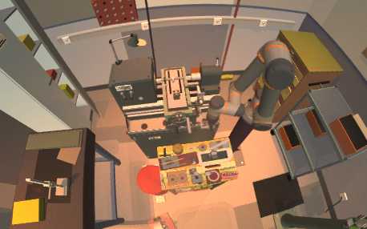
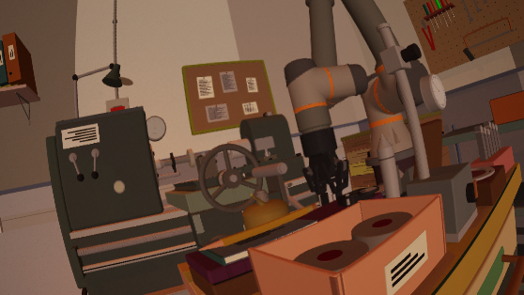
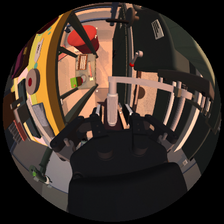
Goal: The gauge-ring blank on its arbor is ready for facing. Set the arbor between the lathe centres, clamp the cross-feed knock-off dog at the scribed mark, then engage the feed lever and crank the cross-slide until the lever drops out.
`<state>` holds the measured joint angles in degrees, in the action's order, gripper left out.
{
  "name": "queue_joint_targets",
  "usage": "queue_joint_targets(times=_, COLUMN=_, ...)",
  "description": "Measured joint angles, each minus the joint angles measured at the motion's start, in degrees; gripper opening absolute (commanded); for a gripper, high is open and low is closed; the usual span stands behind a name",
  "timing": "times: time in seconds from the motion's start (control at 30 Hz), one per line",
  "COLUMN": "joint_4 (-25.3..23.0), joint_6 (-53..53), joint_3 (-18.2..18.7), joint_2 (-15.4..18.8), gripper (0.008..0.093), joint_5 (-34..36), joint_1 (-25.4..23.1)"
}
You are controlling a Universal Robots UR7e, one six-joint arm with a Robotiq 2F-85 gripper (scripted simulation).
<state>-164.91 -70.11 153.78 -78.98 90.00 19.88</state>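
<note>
The arbor with its ring blank sits between the headstock and the tailstock of the lathe. My gripper is down at the lathe's front right side, half open and holding nothing. The knurled crank handle of the cross-slide stands between its fingers in the wrist camera. The crank arm runs from the handle toward the machine. A small lever with a red knob stands on the apron beyond. The big carriage handwheel is left of my gripper.
A yellow tool cart stands close in front of the lathe, with an orange box of rolls on it. A red stool sits beside the cart. A grey shelf cart stands to the right of my arm.
</note>
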Motion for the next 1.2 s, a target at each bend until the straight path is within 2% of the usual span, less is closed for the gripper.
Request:
queue_joint_targets(times=0.73, joint_4=-5.7, joint_6=0.0, joint_3=0.4, joint_2=5.4, gripper=0.048, joint_5=0.0, joint_1=0.0)
queue_joint_targets(times=1.2, joint_4=-6.3, joint_6=0.0, joint_3=0.5, joint_2=5.9, gripper=0.048, joint_5=0.0, joint_1=0.0)
